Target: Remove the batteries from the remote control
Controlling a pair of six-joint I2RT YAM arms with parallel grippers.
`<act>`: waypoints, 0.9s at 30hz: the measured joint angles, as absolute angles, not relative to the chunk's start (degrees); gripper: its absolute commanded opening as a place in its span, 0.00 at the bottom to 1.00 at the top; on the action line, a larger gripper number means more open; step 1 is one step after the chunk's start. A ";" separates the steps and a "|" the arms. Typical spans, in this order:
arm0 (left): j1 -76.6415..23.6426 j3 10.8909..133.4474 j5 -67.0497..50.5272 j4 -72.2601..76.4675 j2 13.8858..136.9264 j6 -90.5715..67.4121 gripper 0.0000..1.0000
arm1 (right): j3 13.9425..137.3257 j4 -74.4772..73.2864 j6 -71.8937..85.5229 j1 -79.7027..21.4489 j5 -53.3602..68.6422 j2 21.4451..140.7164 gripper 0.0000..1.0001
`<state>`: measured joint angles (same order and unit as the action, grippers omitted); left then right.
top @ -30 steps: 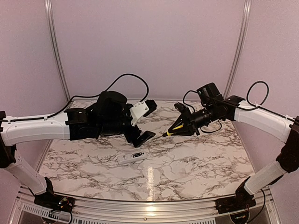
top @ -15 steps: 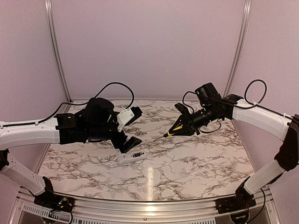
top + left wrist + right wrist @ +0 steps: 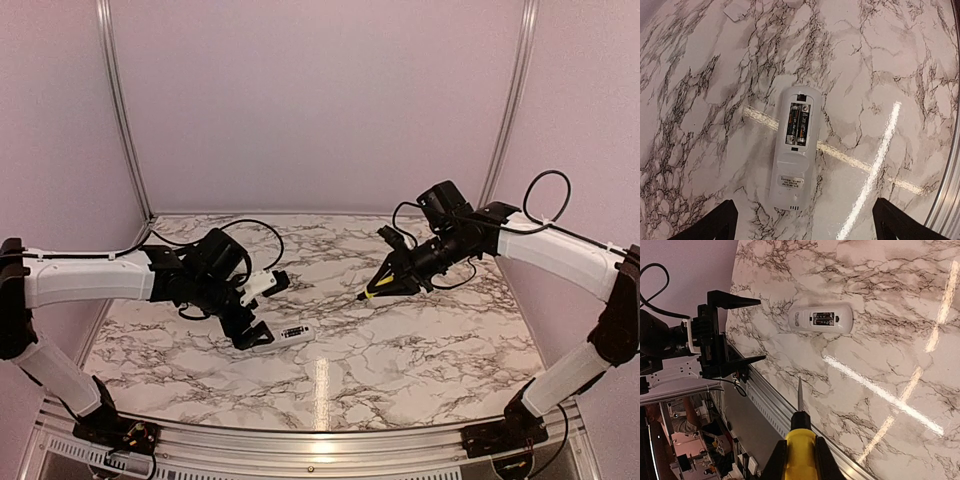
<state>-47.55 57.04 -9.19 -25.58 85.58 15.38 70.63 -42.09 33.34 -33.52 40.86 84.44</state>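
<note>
The remote control (image 3: 794, 150) lies face down on the marble table (image 3: 900, 65), and we see the batteries (image 3: 798, 123) side by side in its open compartment. The print on its white label is too small for us to read. The left gripper (image 3: 805, 222) hovers above it, jaws wide apart. The right gripper (image 3: 800, 465) is clamped on a yellow-handled tool (image 3: 800, 435), away from the remote.

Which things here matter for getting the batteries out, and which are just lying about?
For the job: remote control, compartment open; two batteries inside it; yellow-handled tool held in the right claw; left claw, open over the remote.
Lying about: small white flat piece on the marble table, apart from the remote.
</note>
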 measured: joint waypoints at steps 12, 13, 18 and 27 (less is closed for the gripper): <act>-44.71 56.80 -8.75 -28.08 92.03 26.55 0.99 | 70.63 -45.19 32.38 -33.15 38.06 83.96 0.00; -44.53 56.60 -8.78 -27.92 92.03 27.57 0.98 | 70.63 -45.30 32.36 -33.15 37.95 83.79 0.00; -42.89 56.29 -9.61 -26.70 93.56 30.68 0.97 | 70.63 -45.67 32.36 -33.12 37.78 83.35 0.00; -42.30 56.29 -12.08 -24.49 99.15 32.36 0.94 | 70.63 -46.00 32.51 -33.10 37.71 83.35 0.00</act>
<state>-42.30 56.29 -12.08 -24.49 99.15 32.36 70.63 -46.00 32.51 -33.10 37.71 83.35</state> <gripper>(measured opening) 0.958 0.137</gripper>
